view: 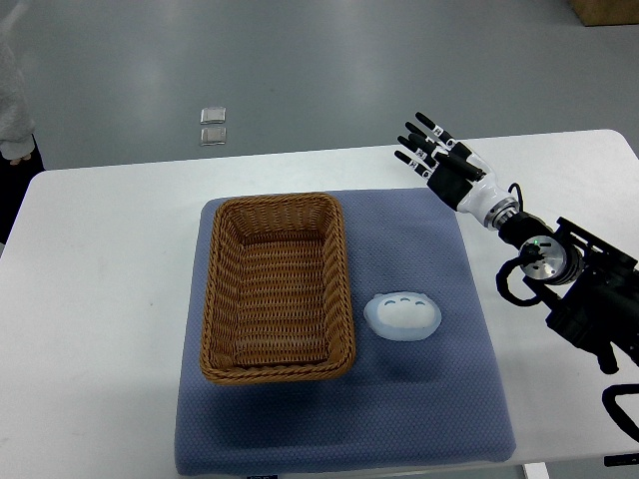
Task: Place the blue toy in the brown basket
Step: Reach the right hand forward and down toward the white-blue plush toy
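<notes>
Lying on one textured blue mat (pixel 419 399), a single oval pale-blue toy (pixel 401 316) sits beside one rectangular woven wicker basket (pixel 277 287); the right hand (pixel 439 155) hovers, fingers spread, empty.

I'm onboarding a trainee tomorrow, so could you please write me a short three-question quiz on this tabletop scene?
1. True or false: the blue toy already lies inside the brown basket.
2. Which hand is in view? A) left B) right C) both
3. Fill in: the basket and the toy both rest on a blue ____.

Key
1. False: the toy lies beside the basket, to its right in the picture, apart from it.
2. B: the right hand hangs with fingers spread over the far right corner of the mat, holding nothing.
3. mat.
</notes>
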